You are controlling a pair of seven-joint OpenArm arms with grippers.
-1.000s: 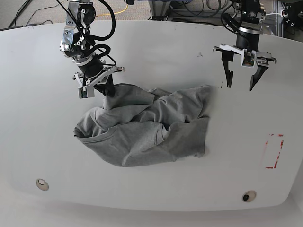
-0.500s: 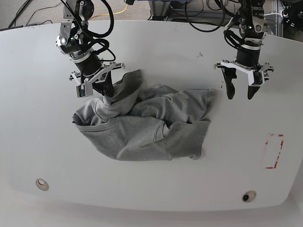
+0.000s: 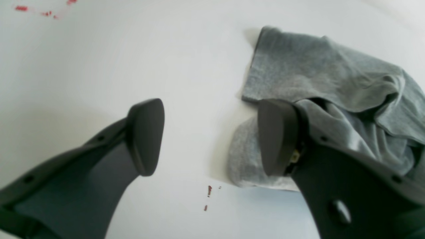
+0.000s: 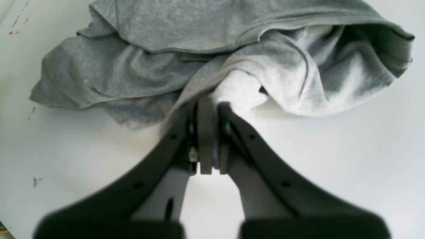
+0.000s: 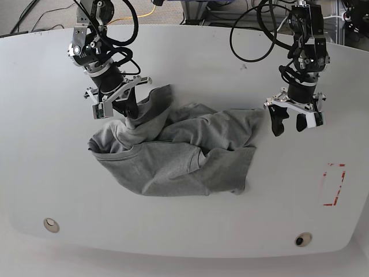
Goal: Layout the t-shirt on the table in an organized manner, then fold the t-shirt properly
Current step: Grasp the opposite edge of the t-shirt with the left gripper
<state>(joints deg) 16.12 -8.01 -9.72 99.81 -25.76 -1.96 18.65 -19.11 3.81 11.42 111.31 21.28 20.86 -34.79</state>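
Our left gripper (image 5: pixel 290 123) has dropped to the t-shirt's (image 5: pixel 173 150) three o'clock edge, jaws wide and empty; our right gripper (image 5: pixel 130 115) stays clamped on cloth, lifting it off the worktop (image 5: pixel 46 161).

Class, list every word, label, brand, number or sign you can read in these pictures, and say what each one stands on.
None can be read.
t-shirt: only plain grey cloth shows, no lettering in any view.
table: a red tape outline and dark specks, no writing.
Arms and pincers: no readable label.
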